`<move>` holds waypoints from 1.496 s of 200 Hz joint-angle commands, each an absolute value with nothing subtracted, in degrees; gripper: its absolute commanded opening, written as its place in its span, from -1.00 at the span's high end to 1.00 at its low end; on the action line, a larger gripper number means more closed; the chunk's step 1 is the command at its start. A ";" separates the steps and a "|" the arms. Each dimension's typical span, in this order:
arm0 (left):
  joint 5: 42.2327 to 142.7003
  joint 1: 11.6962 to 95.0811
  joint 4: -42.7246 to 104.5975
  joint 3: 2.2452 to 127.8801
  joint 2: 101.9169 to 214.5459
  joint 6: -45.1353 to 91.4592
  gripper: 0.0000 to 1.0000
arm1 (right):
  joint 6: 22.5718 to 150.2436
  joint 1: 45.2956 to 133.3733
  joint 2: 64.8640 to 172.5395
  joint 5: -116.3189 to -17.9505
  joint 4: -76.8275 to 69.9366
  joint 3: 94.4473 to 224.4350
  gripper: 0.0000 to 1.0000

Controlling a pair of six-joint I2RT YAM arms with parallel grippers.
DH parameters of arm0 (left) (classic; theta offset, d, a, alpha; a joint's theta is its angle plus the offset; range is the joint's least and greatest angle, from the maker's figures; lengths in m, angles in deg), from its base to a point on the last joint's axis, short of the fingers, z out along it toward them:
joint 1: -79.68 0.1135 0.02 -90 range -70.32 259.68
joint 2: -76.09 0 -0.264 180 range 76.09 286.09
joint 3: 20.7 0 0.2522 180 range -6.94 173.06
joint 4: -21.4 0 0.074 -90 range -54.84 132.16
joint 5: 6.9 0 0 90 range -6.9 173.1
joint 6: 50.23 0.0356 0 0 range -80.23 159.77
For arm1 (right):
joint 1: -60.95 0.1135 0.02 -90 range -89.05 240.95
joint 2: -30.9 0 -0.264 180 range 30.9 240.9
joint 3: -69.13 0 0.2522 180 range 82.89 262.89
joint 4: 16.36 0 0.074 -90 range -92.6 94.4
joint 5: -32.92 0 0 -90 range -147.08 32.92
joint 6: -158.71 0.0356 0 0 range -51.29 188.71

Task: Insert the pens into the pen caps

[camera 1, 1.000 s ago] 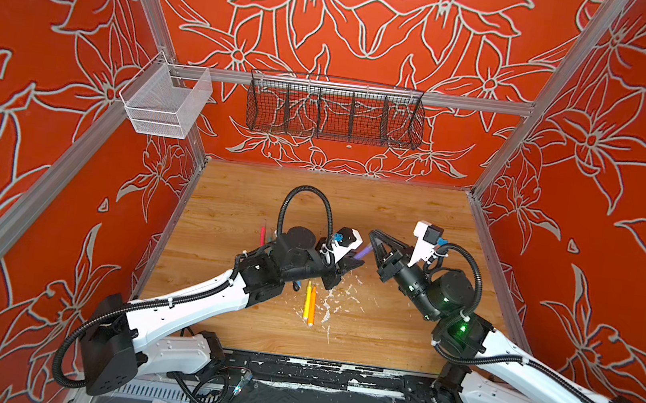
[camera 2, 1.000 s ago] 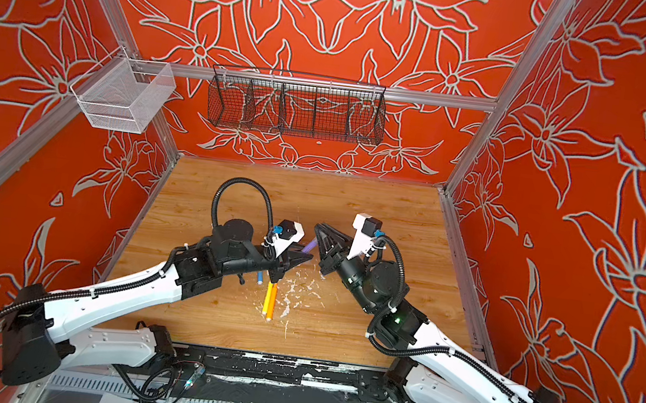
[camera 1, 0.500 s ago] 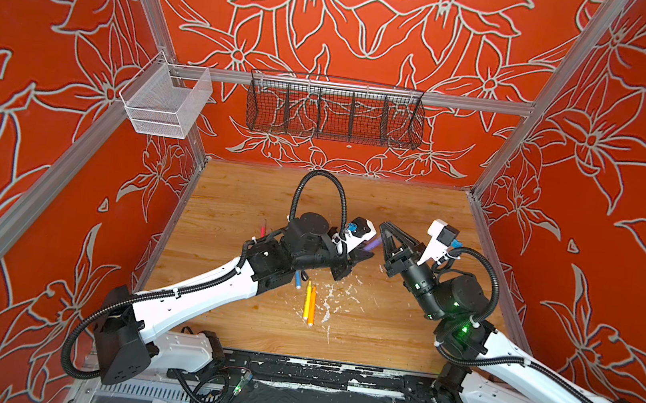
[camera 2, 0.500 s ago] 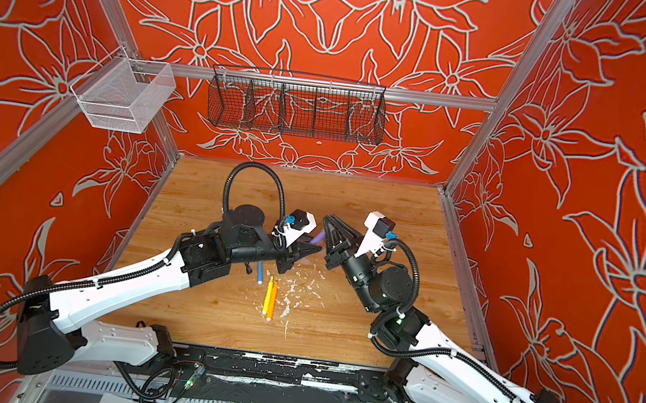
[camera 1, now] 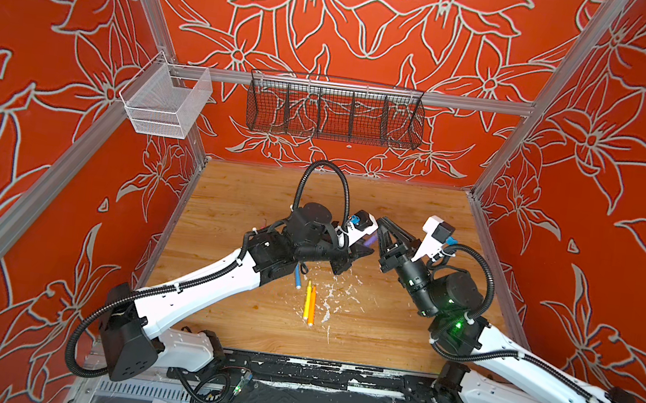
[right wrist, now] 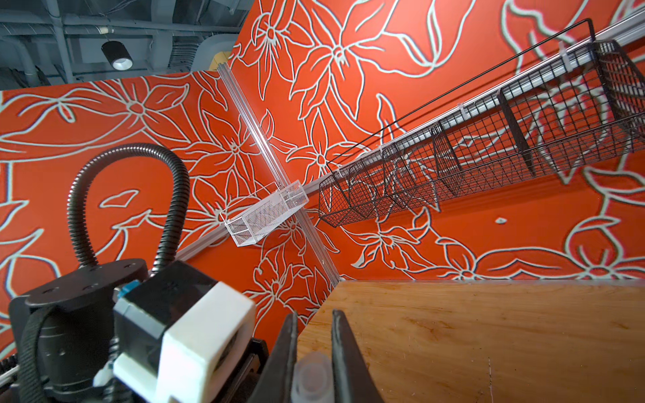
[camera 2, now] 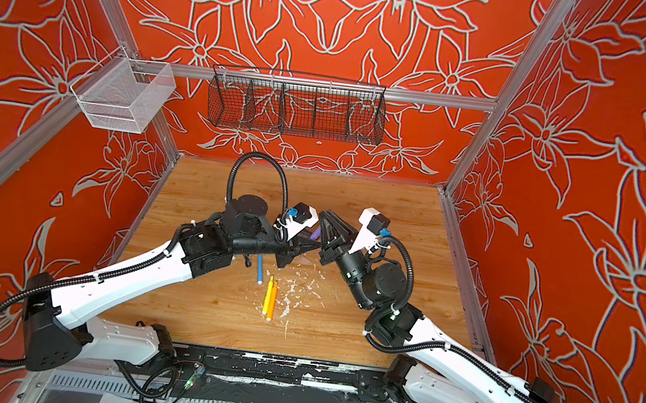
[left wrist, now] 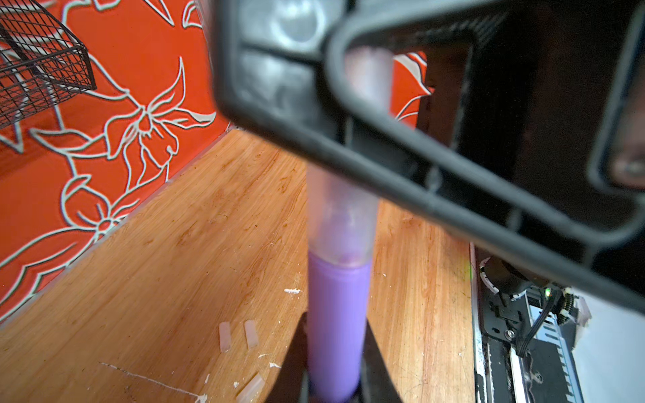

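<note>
My left gripper [left wrist: 335, 317] is shut on the purple pen [left wrist: 336, 331], raised above the table's middle. The pen's tip sits inside a translucent pen cap [left wrist: 342, 216]. My right gripper [right wrist: 314, 314] is shut on that cap [right wrist: 311, 378], deep between its fingers. In both top views the two grippers meet tip to tip, left [camera 1: 363, 251] and right [camera 1: 382, 223], with a bit of purple pen [camera 1: 369, 240] [camera 2: 314, 233] showing between them. Blue [camera 1: 297, 278], yellow [camera 1: 307, 299] and orange [camera 1: 312, 306] pens lie on the table. Three loose caps [left wrist: 224, 336] [left wrist: 250, 333] [left wrist: 249, 389] lie below.
White paint flecks [camera 1: 333, 291] dot the wooden table [camera 1: 417, 205] near the pens. A black wire basket [camera 1: 334, 110] hangs on the back wall, and a white mesh basket [camera 1: 166, 101] hangs at the left corner. Orange walls enclose three sides.
My left arm has moved only a little, still holding the purple pen up close to my right gripper. The right gripper shifted slightly right with its cap. The gap between them has closed.
</note>
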State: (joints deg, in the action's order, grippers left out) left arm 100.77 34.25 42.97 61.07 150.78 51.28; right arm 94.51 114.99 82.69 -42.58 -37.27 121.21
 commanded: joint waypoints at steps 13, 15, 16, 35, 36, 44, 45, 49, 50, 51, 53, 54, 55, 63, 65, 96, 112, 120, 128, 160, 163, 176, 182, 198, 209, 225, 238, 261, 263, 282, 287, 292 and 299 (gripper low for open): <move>97.07 35.64 20.07 68.55 151.32 51.10 1.00 | 95.24 121.58 86.62 -54.25 -19.17 117.69 1.00; 97.07 35.64 20.05 68.56 151.37 51.13 1.00 | 95.29 121.66 86.58 -54.02 -19.13 117.65 1.00; 97.07 35.64 20.04 68.60 151.39 51.16 1.00 | 95.27 121.67 86.56 -53.93 -19.08 117.63 1.00; 97.19 35.73 20.32 69.30 151.70 51.75 1.00 | 95.21 122.31 85.72 -53.17 -18.88 116.80 1.00; 97.13 35.73 20.40 69.37 151.69 51.78 1.00 | 95.14 122.35 85.64 -53.15 -18.87 116.77 1.00; 97.00 35.73 20.73 69.98 151.85 52.10 1.00 | 94.63 122.68 85.04 -52.81 -18.64 116.49 1.00; 96.99 35.73 20.78 70.02 151.90 52.09 1.00 | 94.54 122.71 85.00 -52.75 -18.62 116.43 1.00; 96.88 35.80 20.93 70.21 151.98 52.19 1.00 | 94.26 122.86 84.69 -52.49 -18.66 116.09 1.00; 96.84 35.77 21.01 70.31 152.00 52.18 1.00 | 94.18 122.89 84.56 -52.46 -18.71 115.97 1.00; 96.82 35.79 21.01 70.36 152.01 52.21 1.00 | 94.10 122.90 84.49 -52.40 -18.78 115.86 1.00; 96.81 35.81 21.01 70.50 152.05 52.35 1.00 | 93.93 122.98 84.38 -52.35 -18.95 115.61 1.00; 96.81 35.82 21.01 70.54 152.04 52.34 1.00 | 93.84 122.99 84.27 -52.34 -19.12 115.46 1.00; 96.81 35.82 21.01 70.56 152.07 52.38 1.00 | 93.76 123.04 84.17 -52.34 -19.25 115.30 1.00; 96.84 35.91 20.96 70.80 152.16 52.48 1.00 | 93.06 123.25 83.53 -52.34 -20.58 113.78 1.00; 96.82 35.91 20.99 70.88 152.24 52.48 1.00 | 92.95 123.31 83.30 -52.34 -21.07 113.35 1.00; 97.72 35.91 21.89 71.89 152.35 52.84 1.00 | 92.71 123.66 81.23 -51.90 -22.45 109.84 1.00; 97.69 35.91 21.37 71.73 152.16 52.94 1.00 | 92.44 123.74 80.93 -51.43 -21.49 109.20 1.00; 97.90 35.91 21.23 71.64 152.11 52.88 1.00 | 92.52 123.86 80.78 -51.09 -21.30 108.69 1.00; 98.06 35.96 21.14 71.64 152.18 52.63 1.00 | 92.85 123.88 80.50 -51.02 -21.68 108.02 1.00; 98.01 35.91 20.89 72.21 152.54 52.10 1.00 | 93.30 123.99 79.54 -51.73 -22.54 106.91 1.00; 97.81 35.91 20.84 72.25 152.55 52.00 1.00 | 93.31 124.05 79.52 -51.60 -22.55 106.82 1.00; 96.83 35.91 20.51 72.37 152.56 51.49 1.00 | 93.62 124.06 78.77 -50.68 -22.63 106.13 1.00; 96.23 35.91 20.23 72.27 152.55 51.18 1.00 | 93.74 124.04 78.34 -50.43 -22.79 105.63 1.00; 93.33 35.91 19.41 72.25 152.23 50.52 1.00 | 93.71 124.06 76.39 -51.13 -23.25 104.58 1.00; 90.56 35.95 18.30 71.88 151.82 50.16 1.00 | 93.58 124.06 75.29 -52.16 -23.34 104.16 1.00; 87.13 36.00 15.08 70.67 151.32 49.84 1.00 | 94.34 124.05 74.73 -52.82 -24.13 103.12 1.00; 84.52 36.00 14.10 70.81 151.38 49.08 1.00 | 95.58 124.03 75.12 -53.25 -25.26 102.22 1.00; 81.62 36.50 14.27 72.46 151.89 47.32 1.00 | 97.46 124.28 76.26 -53.72 -27.90 100.94 1.00; 81.47 36.52 14.14 72.50 151.95 47.15 1.00 | 97.52 124.31 76.39 -53.74 -28.15 100.85 1.00; 81.37 37.29 14.45 73.87 152.51 45.72 1.00 | 97.95 124.82 78.04 -54.46 -30.07 100.62 1.00; 81.26 37.46 14.85 74.56 152.74 45.27 1.00 | 98.05 125.08 78.53 -54.32 -30.19 100.72 1.00; 81.25 37.77 15.34 75.27 152.97 44.79 1.00 | 98.14 125.34 79.02 -54.07 -30.11 100.89 1.00; 81.32 38.19 15.67 76.26 153.24 43.80 1.00 | 98.09 125.74 79.69 -53.69 -30.35 100.95 1.00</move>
